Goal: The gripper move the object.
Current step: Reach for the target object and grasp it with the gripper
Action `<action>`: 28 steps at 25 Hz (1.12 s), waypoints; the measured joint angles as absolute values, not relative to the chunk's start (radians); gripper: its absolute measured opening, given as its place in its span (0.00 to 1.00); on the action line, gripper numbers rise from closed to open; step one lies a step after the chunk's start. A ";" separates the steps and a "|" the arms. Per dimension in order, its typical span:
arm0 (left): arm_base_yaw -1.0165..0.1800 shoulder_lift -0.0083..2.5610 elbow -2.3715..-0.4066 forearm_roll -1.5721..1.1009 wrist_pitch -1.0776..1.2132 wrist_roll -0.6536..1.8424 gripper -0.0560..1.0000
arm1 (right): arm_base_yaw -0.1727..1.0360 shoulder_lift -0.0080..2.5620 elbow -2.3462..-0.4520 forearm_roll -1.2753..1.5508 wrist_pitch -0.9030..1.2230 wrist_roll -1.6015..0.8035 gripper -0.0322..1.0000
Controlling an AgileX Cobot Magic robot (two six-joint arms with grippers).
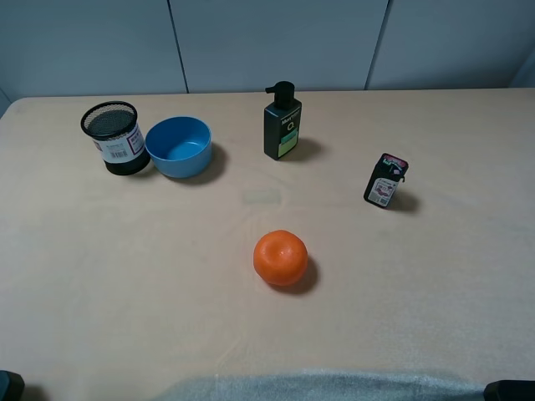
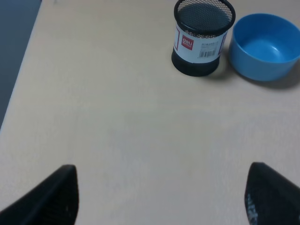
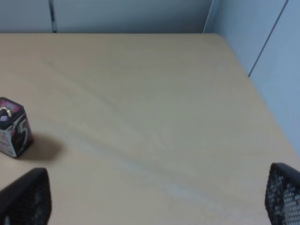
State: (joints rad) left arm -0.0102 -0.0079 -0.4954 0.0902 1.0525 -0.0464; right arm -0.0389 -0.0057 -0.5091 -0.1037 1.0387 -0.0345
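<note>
The object, a small black bottle (image 1: 385,180) with a white-and-red label and a pinkish top, stands upright on the table's right side. It also shows at the edge of the right wrist view (image 3: 13,127). My right gripper (image 3: 154,197) is open and empty, well short of the bottle and off to one side of it. My left gripper (image 2: 161,201) is open and empty over bare table, far from the bottle. In the exterior high view only dark bits of the arms show at the bottom corners.
A black mesh cup (image 1: 115,137) and a blue bowl (image 1: 179,146) stand at the back left; both show in the left wrist view (image 2: 203,36) (image 2: 265,46). A taller black pump bottle (image 1: 282,123) stands at the back middle. An orange (image 1: 281,258) lies in the middle.
</note>
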 joint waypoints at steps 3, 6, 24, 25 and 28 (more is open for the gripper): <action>-0.010 -0.008 -0.495 0.090 1.052 -0.046 0.80 | -0.039 -0.006 -0.509 -0.153 1.003 -0.045 0.70; -0.010 -0.008 -0.495 0.090 1.052 -0.046 0.80 | -0.039 -0.006 -0.509 -0.163 0.998 -0.045 0.70; -0.010 -0.008 -0.495 0.090 1.052 -0.046 0.80 | -0.039 -0.006 -0.509 -0.162 0.998 -0.045 0.70; -0.010 -0.008 -0.495 0.090 1.052 -0.046 0.80 | -0.039 -0.006 -0.509 -0.162 0.998 -0.045 0.70; -0.010 -0.008 -0.495 0.090 1.052 -0.046 0.80 | -0.039 -0.006 -0.509 -0.160 0.998 -0.045 0.70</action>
State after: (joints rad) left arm -0.0102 -0.0079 -0.4954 0.0902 1.0525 -0.0464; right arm -0.0389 -0.0057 -0.5091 -0.1604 0.9979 -0.0453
